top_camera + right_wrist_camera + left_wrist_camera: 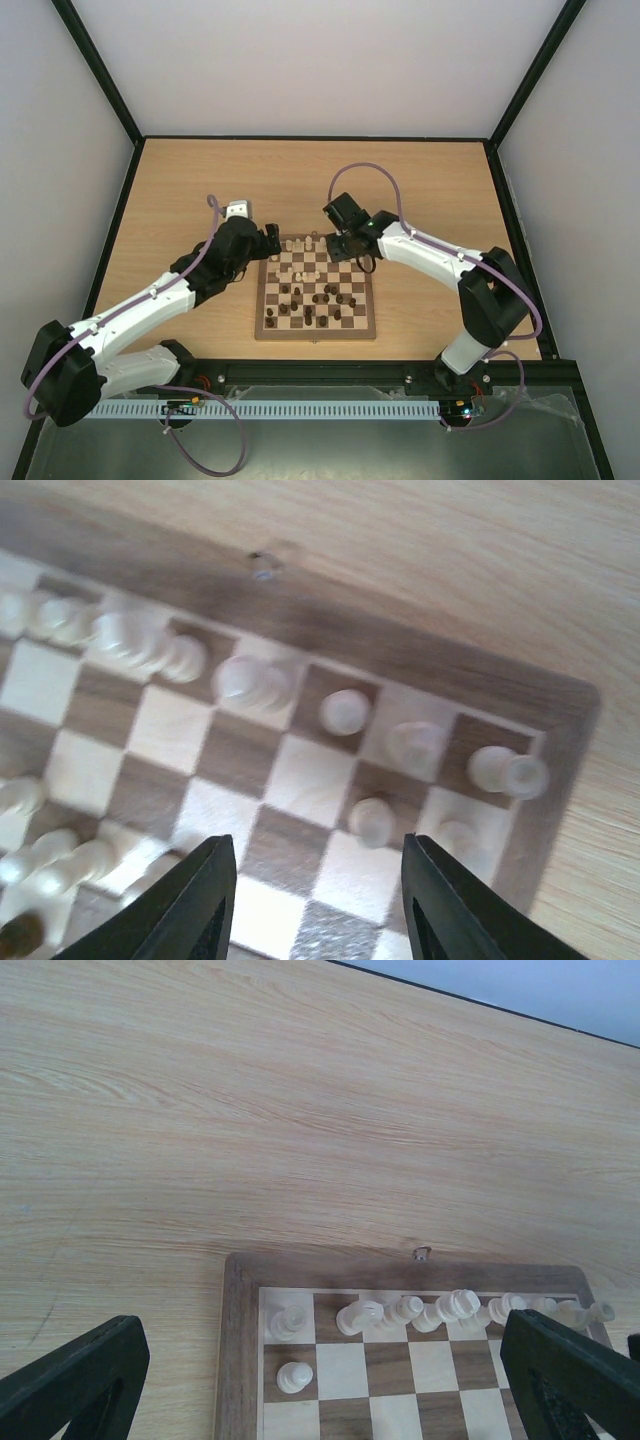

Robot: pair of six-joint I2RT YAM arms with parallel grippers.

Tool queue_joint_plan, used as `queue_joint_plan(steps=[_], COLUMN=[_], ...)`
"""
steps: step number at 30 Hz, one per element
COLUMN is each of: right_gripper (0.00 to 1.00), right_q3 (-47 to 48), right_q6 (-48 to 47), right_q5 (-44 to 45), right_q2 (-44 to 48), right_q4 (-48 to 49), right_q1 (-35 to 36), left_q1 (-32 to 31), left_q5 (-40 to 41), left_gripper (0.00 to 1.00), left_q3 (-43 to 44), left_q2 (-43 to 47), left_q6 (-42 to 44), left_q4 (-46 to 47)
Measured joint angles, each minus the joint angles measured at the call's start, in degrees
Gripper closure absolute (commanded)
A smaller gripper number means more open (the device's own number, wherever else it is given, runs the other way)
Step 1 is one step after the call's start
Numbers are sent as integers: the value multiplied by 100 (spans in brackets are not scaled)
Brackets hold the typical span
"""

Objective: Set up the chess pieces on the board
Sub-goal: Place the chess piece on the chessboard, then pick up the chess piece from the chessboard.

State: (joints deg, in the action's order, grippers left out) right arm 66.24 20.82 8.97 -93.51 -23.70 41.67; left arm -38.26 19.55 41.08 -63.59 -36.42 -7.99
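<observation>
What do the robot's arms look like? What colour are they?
The left arm and right arm have white shells with chunky black joints. A thin purple cable runs along each and loops free near the wrist. The left tool and right tool are black, each with two flat, wedge-shaped fingers.

No readable text, label, brand, number or sign was seen in any view. Board (316,334) frame bore no legible lettering.
</observation>
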Motion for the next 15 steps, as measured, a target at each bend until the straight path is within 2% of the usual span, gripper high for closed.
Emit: queue_joint_plan(steps=[8,15], right_gripper=[59,61], right_q3=[81,138], right_q6=[-48,-46], right_q5=[-267,-361], right_q2=[-66,-369], right_q4=[-55,-72], right_q1=[789,988], left_q1=[0,2], left_q5=[42,37], left_gripper=[1,0], left_q3=[-155,-437], left_q2=[352,990], left_q6=[-37,-109], left_q4=[55,208])
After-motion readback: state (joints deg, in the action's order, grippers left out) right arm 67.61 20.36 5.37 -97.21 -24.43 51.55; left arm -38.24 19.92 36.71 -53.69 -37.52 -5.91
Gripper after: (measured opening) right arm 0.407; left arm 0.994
